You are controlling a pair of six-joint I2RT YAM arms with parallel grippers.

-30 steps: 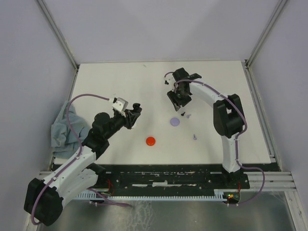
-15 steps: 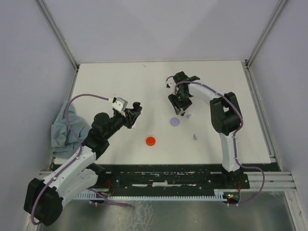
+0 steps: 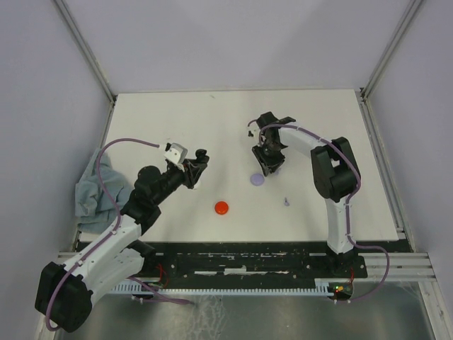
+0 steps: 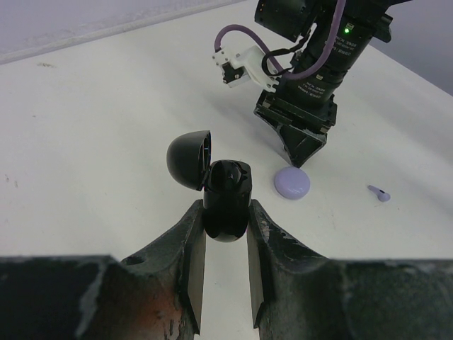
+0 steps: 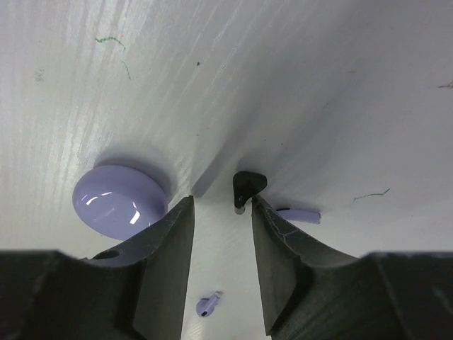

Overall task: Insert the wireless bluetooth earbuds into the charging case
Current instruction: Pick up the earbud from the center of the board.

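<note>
My left gripper (image 4: 225, 228) is shut on a black charging case (image 4: 226, 198) and holds it above the table with its lid (image 4: 190, 159) open; it also shows in the top view (image 3: 197, 164). My right gripper (image 5: 221, 205) is open, tips down at the table, with a black earbud (image 5: 248, 185) just ahead of its jaws against the right fingertip. A lavender earbud (image 5: 301, 214) lies just beyond that finger. Another lavender earbud (image 5: 205, 306) lies nearer. In the top view the right gripper (image 3: 270, 166) hides the black earbud.
A round lavender case (image 5: 120, 200) lies left of the right gripper's jaws and shows in the top view (image 3: 257, 180). A red round case (image 3: 222, 207) lies near the table's middle. A blue-grey cloth (image 3: 88, 191) hangs at the left edge.
My right gripper has moved toward the near side and lowered onto the spot of the black earbud, covering it in the top view. The left arm has not moved.
</note>
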